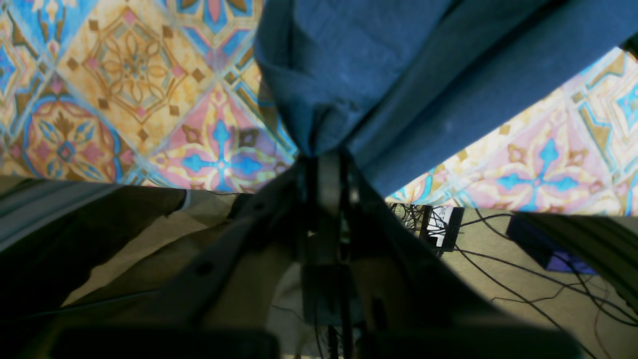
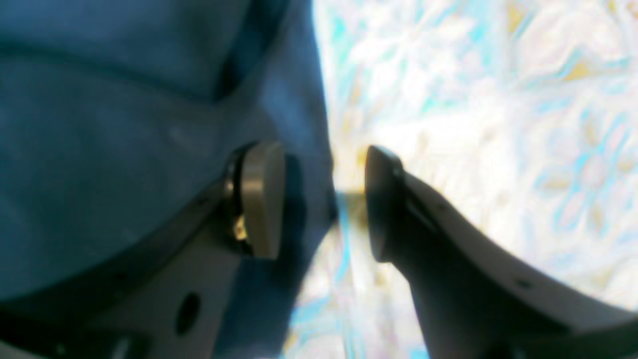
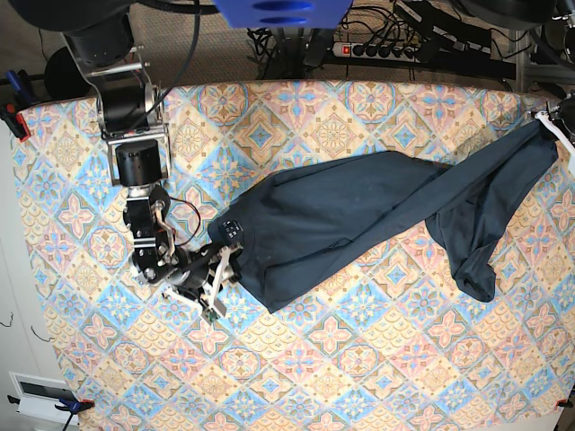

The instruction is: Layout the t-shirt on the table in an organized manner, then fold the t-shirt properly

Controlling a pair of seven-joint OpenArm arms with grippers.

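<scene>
Only our base view shows the t-shirt (image 3: 359, 215) stretched between both claws: left claw (image 1: 321, 154) pinching cloth, right claw (image 2: 324, 199) spread astride its edge

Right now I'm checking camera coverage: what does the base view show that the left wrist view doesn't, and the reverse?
Only the base view shows the right gripper, open at the t-shirt's edge, and the whole table. Only the left wrist view shows close up the left gripper shut on bunched fabric, with cables on the floor below. Both show the shirt and patterned cloth.
</scene>
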